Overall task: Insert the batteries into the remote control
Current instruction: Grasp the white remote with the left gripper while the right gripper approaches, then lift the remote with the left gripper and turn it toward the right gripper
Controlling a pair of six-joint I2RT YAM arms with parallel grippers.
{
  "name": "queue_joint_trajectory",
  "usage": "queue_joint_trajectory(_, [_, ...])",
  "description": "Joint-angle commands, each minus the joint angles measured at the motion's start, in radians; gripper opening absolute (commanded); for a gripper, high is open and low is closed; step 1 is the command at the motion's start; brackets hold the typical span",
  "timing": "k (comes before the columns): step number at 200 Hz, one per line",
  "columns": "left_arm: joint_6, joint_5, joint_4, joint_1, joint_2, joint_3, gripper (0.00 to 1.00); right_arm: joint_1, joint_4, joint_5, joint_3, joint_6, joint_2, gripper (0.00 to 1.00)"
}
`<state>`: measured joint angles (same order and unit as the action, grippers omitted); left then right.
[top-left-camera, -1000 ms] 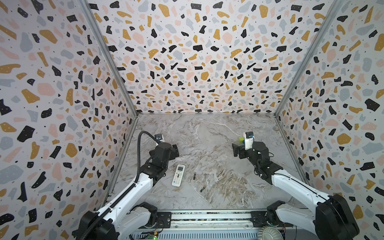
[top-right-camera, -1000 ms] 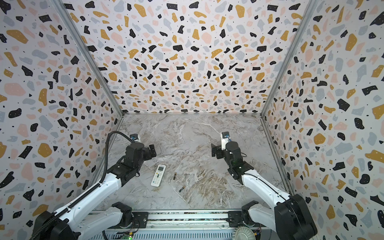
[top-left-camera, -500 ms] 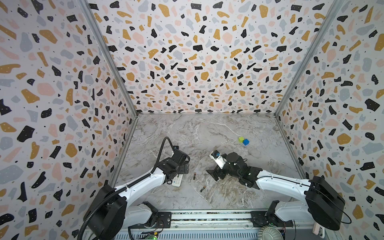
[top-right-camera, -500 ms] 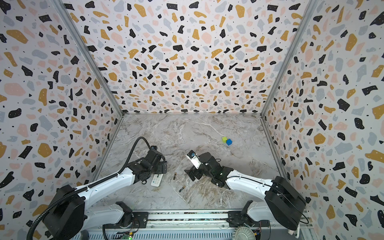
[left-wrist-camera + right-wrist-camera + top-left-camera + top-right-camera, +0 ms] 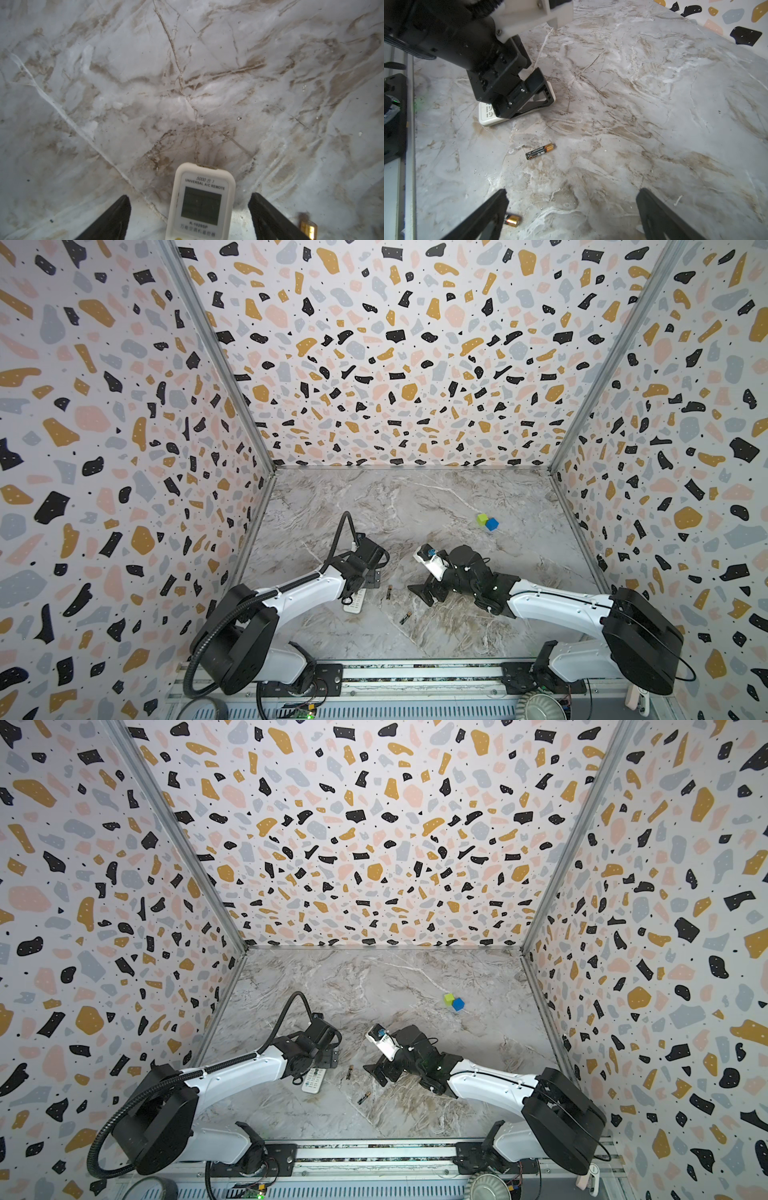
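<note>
Batteries (image 5: 539, 152) lie loose on the counter (image 5: 457, 639): near battery (image 5: 405, 618) toward the front rail (image 5: 415, 672), far battery (image 5: 389, 592) just beyond, beside the remote (image 5: 313, 1080), which lies face up. Left jaws straddle its screen end, wide, gaps either side, gripping nothing. Right jaws gape empty near the batteries. I'd close squarely on the long edges, since the back must come up. Beyond is open counter; cubes (image 5: 487, 521) sit well back.
</note>
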<state>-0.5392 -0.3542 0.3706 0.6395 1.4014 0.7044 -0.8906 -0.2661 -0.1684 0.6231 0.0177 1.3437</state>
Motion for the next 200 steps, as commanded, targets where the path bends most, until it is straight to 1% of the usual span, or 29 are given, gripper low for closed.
queue_joint_trajectory(1, [0.002,-0.022,0.008,0.008,0.018,0.017,0.88,-0.005,-0.012,-0.019,0.018,0.006,0.005,0.99])
queue_joint_trajectory(54, [0.005,-0.007,-0.021,0.012,0.052,0.000,0.77,-0.005,-0.002,-0.022,0.032,0.003,0.029,0.99])
queue_joint_trajectory(87, [0.007,-0.009,-0.036,0.012,0.072,-0.012,0.73,-0.005,0.001,-0.013,0.034,0.003,0.029,0.99])
queue_joint_trajectory(111, [0.009,-0.008,-0.044,0.013,0.088,-0.014,0.67,-0.005,0.001,-0.008,0.033,0.003,0.027,0.99])
queue_joint_trajectory(150, [0.013,-0.005,-0.061,0.012,0.120,-0.015,0.63,-0.005,0.002,0.000,0.033,0.004,0.030,0.99])
queue_joint_trajectory(200, [0.028,-0.002,-0.097,0.013,0.146,-0.024,0.50,-0.005,0.017,0.018,0.031,0.007,0.009,1.00])
